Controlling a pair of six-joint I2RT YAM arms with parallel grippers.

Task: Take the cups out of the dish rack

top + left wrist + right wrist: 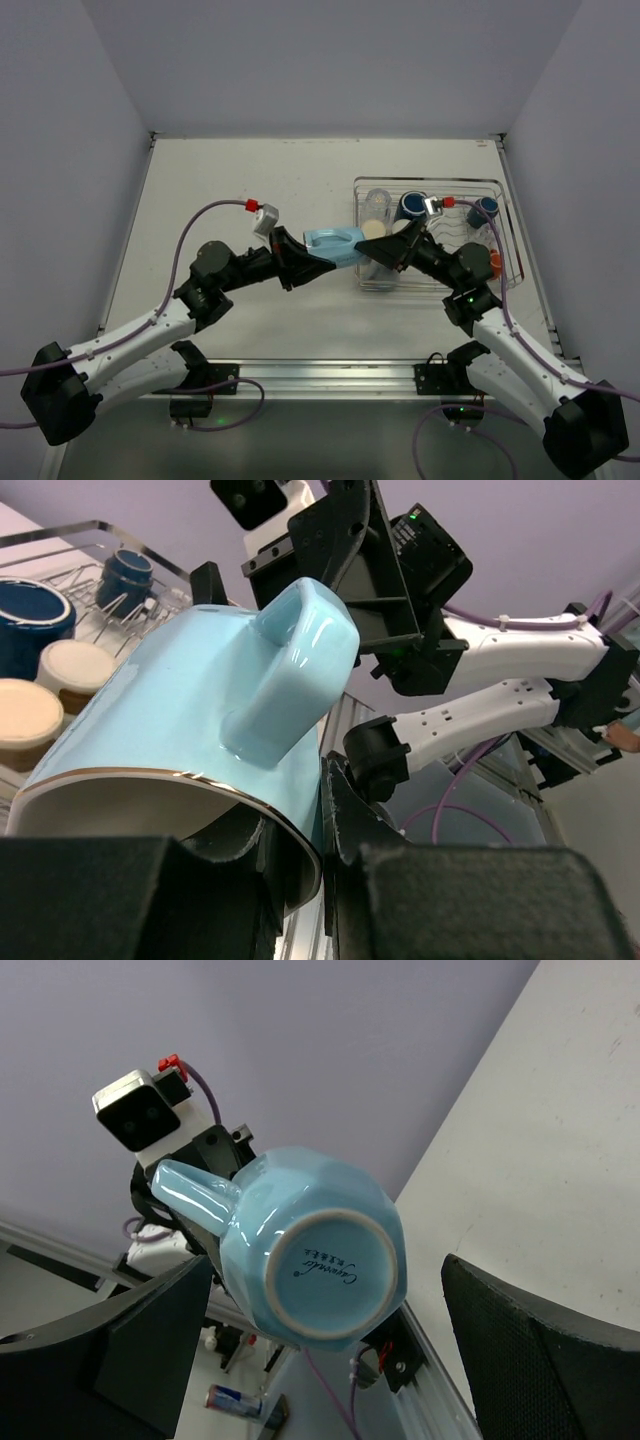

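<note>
Looking down from the top camera, I have the left gripper [312, 256] closed on the rim of the light blue mug [335, 243]. My left wrist view shows one finger [440, 900] outside the wall and the other inside the mouth, with the handle turned toward 12 o'clock. The mug lies on its side in the air over the table [250, 170], just off the rack's [430, 180] 9 o'clock edge. Its base points toward 3 o'clock, at the right gripper [385, 252]. That gripper stands wide open. In its wrist view both fingers [540, 1350] sit far apart at 4 and 8 o'clock, the mug's base centred between them. I cannot tell whether they touch it. The rack sits toward 2 o'clock on the table. In it I see a navy cup [412, 207] near 12 o'clock, a second navy one [485, 208] toward 2, a glass [377, 203] at 11, a cream cup [372, 230] at 9 and an orange cup [495, 262] near 4.
</note>
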